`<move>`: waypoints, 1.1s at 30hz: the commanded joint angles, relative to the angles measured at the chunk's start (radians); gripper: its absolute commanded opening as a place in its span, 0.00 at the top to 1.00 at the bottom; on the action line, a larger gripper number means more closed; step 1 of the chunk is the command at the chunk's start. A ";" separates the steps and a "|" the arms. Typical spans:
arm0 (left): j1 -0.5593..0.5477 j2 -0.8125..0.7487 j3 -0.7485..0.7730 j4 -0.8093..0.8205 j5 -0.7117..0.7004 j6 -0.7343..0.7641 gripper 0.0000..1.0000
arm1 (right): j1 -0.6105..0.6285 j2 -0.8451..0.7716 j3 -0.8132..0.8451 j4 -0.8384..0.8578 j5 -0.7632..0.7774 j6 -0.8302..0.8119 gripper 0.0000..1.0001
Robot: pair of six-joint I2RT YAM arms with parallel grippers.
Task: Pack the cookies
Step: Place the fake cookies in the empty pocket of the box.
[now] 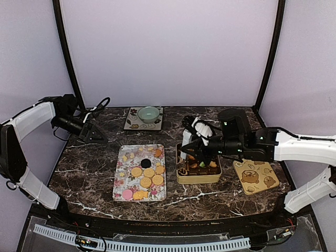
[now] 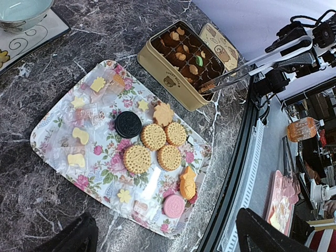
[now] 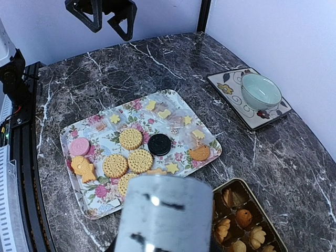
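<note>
Golden, dotted round cookies [image 2: 153,136] with one dark and one pink on flowered tray [image 2: 50,131], more in tin [image 2: 163,65], left gripper [image 3: 111,29] wide open and empty, right gripper [image 2: 284,46] clamped on tongs [image 2: 247,68]

Soft, even light fills every view, and shadows are faint. The tray [image 2: 100,149] carries a pale sheen. In the right wrist view a pale cylinder [image 3: 165,215] up close is blurred, while the cookies [image 3: 130,139] are sharp.
</note>
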 commanded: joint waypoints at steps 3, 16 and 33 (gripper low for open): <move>0.005 -0.009 0.009 -0.027 0.020 0.021 0.06 | 0.010 -0.044 0.000 0.051 0.066 0.014 0.97; 0.005 -0.009 0.006 -0.031 0.021 0.023 0.06 | 0.009 -0.052 -0.036 0.080 0.063 0.035 0.95; 0.005 -0.012 0.004 -0.025 0.010 0.023 0.01 | 0.010 -0.068 -0.022 0.086 0.092 0.033 0.68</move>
